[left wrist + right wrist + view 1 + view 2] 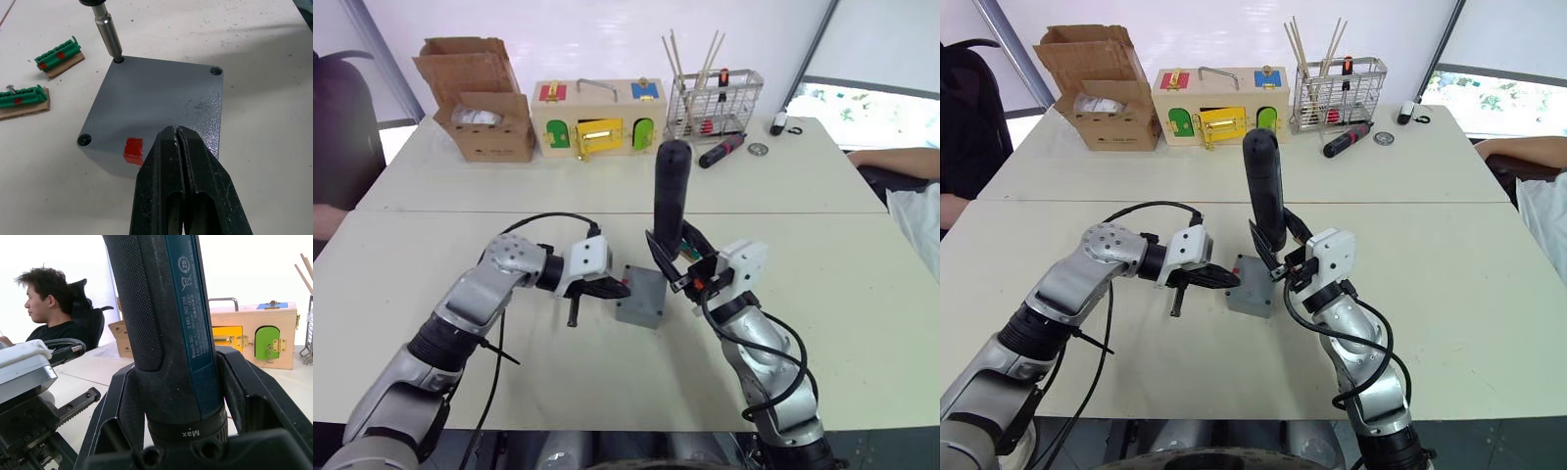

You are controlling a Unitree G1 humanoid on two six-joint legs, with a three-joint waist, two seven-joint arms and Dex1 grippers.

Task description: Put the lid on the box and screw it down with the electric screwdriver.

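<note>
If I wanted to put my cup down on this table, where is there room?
Free: the near table right of the right gripper, and the patch behind the box, before the latch box. Crowded: the far edge, from the carton to the rack.

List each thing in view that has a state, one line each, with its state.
lid: seated on the box, bit in one corner hole.
box: closed by the lid, flat on the table.
electric screwdriver: upright, held.
right gripper: shut on the electric screwdriver.
left gripper: shut, resting at the box's edge.
cardboard carton: flaps open.
latch box: doors shut.
</note>
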